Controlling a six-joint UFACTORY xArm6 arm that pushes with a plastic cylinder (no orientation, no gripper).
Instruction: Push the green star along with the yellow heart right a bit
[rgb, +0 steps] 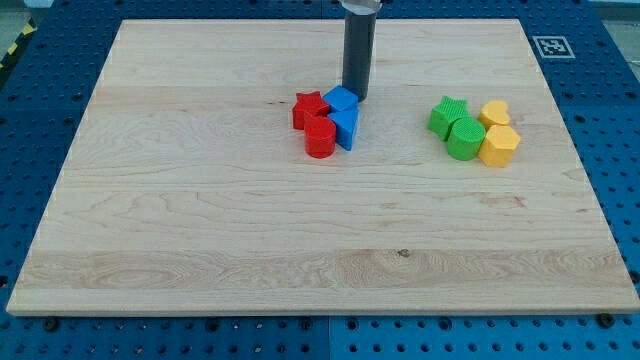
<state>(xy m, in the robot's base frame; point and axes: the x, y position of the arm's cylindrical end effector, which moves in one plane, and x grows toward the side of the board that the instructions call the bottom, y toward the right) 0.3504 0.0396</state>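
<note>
Star ribbed green, w/ heart

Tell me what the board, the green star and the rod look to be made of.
Board: pale wood, going by the grain lines and plank seams, smooth matte finish. Green star: probably plastic, solid even colour with fine ridges, perhaps 3D printed. Rod: dark grey with a soft sheen, metal or hard plastic, I cannot tell which. My tip sits against the blue block.

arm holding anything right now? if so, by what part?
Nothing is held: there is no gripper. My tip rests on the board at the top edge of the blue block in the red-and-blue cluster, away from the green star and yellow heart.
</note>
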